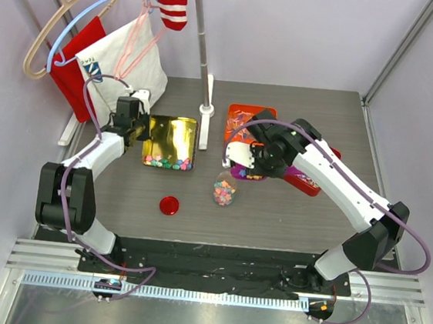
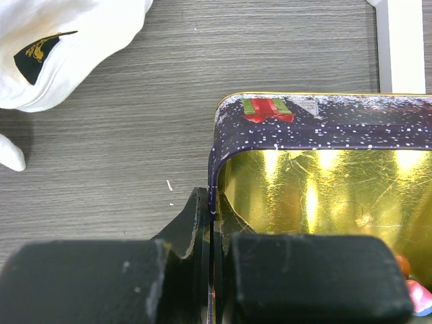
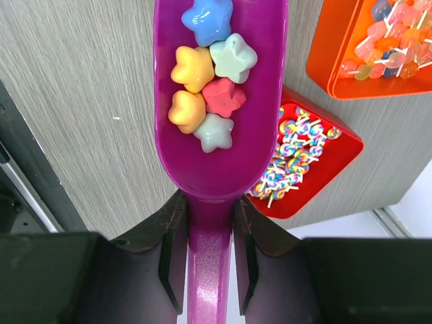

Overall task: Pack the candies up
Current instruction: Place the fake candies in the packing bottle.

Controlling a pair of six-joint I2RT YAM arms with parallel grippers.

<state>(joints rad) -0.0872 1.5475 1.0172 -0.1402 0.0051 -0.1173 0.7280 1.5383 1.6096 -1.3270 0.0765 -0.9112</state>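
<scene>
Scoop (image 3: 219, 145): long axis in line with right gripper (image 3: 208, 246), bowl pointing away from it, handle pinched between fingers. Six star candies (image 3: 206, 81) in bowl; more along near edge of gold tin (image 1: 172, 130) and in jar (image 1: 224, 192). Left gripper (image 2: 212, 260) clamped on gold tin's wall. Orange tin (image 3: 322, 61), red tin (image 3: 345, 143) hold stick sweets.

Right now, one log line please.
left hand: shut on gold tin wall | right hand: shut on purple scoop | scoop: candies | red lid: beside jar
</scene>
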